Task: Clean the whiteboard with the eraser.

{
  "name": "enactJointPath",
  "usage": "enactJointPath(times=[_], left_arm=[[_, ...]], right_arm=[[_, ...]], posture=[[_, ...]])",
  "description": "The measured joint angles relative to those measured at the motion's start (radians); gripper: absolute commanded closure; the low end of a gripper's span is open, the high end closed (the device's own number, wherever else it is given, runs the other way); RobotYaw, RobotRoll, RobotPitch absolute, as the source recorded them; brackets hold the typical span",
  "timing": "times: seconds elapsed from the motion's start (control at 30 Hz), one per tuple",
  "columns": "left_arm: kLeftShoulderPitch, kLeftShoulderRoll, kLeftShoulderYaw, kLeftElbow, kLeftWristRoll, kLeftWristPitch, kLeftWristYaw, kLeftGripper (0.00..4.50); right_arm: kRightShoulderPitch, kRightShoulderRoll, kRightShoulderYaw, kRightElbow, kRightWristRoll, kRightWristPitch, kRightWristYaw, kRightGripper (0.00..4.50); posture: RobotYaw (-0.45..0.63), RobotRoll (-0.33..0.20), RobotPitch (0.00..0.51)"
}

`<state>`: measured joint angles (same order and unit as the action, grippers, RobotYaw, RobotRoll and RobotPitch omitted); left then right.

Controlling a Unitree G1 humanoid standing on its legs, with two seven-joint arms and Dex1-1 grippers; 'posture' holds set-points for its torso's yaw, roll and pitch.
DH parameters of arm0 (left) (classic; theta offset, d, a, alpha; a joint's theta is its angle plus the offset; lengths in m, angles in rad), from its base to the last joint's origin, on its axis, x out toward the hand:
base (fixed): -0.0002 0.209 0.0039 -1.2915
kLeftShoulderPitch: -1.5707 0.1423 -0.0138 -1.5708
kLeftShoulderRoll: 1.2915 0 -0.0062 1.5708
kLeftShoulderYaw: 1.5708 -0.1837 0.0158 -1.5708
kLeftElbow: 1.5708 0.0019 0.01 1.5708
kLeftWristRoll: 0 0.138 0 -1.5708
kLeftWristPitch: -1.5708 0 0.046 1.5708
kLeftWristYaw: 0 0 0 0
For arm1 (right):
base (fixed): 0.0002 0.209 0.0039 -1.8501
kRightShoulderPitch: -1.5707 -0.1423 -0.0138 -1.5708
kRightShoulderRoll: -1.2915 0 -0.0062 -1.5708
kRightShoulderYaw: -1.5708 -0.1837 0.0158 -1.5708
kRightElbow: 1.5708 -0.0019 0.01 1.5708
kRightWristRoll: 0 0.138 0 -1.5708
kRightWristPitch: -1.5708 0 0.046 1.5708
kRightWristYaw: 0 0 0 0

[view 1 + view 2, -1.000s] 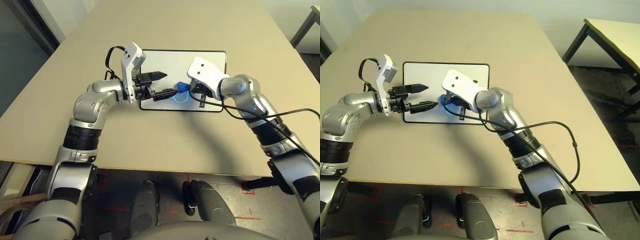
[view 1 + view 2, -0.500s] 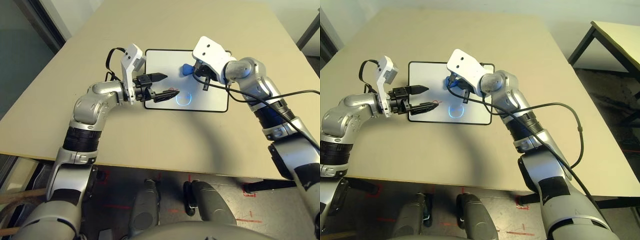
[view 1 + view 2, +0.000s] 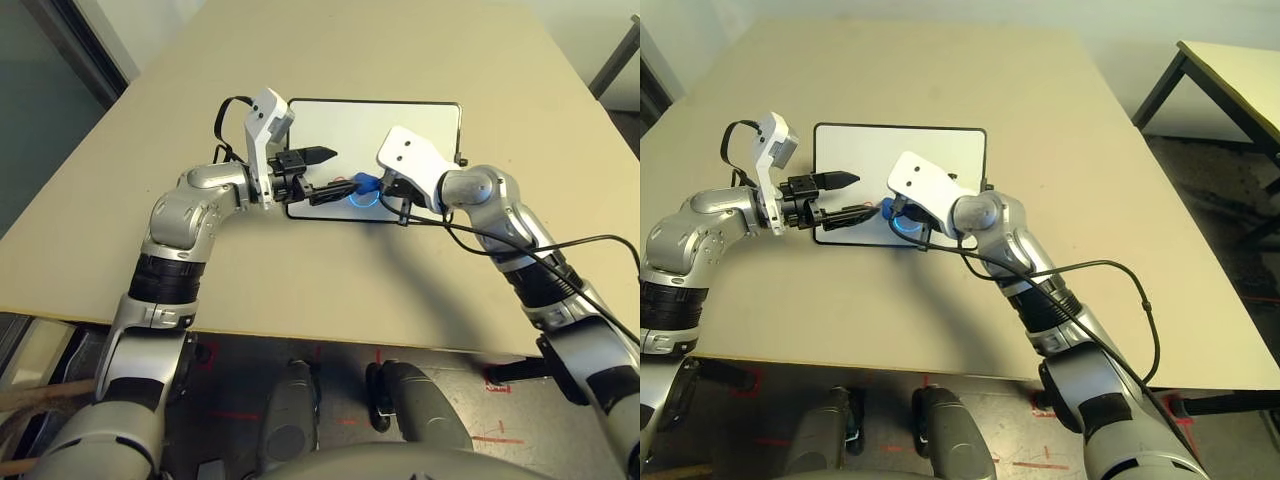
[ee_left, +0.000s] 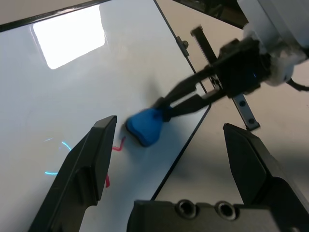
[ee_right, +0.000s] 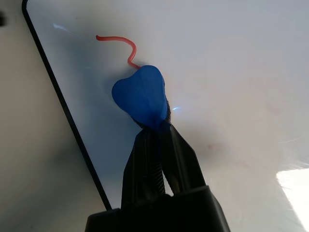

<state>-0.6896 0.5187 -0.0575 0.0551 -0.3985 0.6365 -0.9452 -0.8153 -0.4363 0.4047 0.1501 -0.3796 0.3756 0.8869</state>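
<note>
— What has changed on the whiteboard [image 3: 390, 125]?
— The eraser [image 5: 141, 95], pinched in the closed right hand [image 5: 157, 128], has been brought back to its near edge, against the remaining red scribble [image 5: 118, 46]. The left hand [image 4: 169, 159] is held open nearby.

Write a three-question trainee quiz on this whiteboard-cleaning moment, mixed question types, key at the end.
1. True or false: the right hand is shut on the eraser.
2. What colour is the mark left on the whiteboard?
3. The left hand is: A) open beside the eraser, B) gripping the eraser, C) resting off the board.

Key: 1 true; 2 red; 3 A.
</note>
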Motion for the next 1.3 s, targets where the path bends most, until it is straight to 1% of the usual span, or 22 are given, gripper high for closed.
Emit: enactJointPath(times=[0.2,0.4,0.47,0.7,0.9,1.0,1.2,1.3], left_arm=[[0.000,0.000,-0.002,0.000,0.000,0.001,-0.002,0.00],[0.000,0.001,-0.002,0.000,0.000,0.005,-0.006,0.00],[0.000,0.001,-0.002,0.000,0.000,0.008,-0.007,0.00],[0.000,0.005,-0.002,-0.008,0.000,0.011,-0.008,0.00],[0.000,0.006,-0.002,-0.013,0.000,0.013,-0.008,0.00],[0.000,0.010,-0.002,-0.013,0.000,0.015,-0.009,0.00],[0.000,0.011,-0.003,-0.013,0.000,0.016,-0.011,0.00],[0.000,0.011,-0.003,-0.013,0.000,0.016,-0.011,0.00]], right_arm=[[-0.093,-0.024,-0.043,0.099,0.001,-0.006,-0.053,4.50],[-0.107,-0.028,-0.052,0.110,0.004,-0.005,-0.068,4.50],[-0.090,-0.030,-0.053,0.086,0.004,0.003,-0.069,4.50],[0.026,-0.029,-0.050,-0.060,0.007,0.059,-0.058,4.50],[0.038,-0.039,-0.048,-0.071,0.012,0.066,-0.049,4.50],[0.015,-0.041,-0.048,-0.042,0.019,0.059,-0.046,4.50],[-0.109,-0.050,-0.081,0.113,0.025,0.028,-0.088,4.50],[-0.139,-0.048,-0.095,0.156,0.026,0.020,-0.107,4.50]], posture=[[-0.10,0.000,0.166],[-0.10,0.000,0.167],[-0.10,0.000,0.169],[-0.09,0.000,0.170],[-0.09,0.000,0.168],[-0.09,0.000,0.164],[-0.09,0.000,0.159],[-0.09,0.000,0.158]])
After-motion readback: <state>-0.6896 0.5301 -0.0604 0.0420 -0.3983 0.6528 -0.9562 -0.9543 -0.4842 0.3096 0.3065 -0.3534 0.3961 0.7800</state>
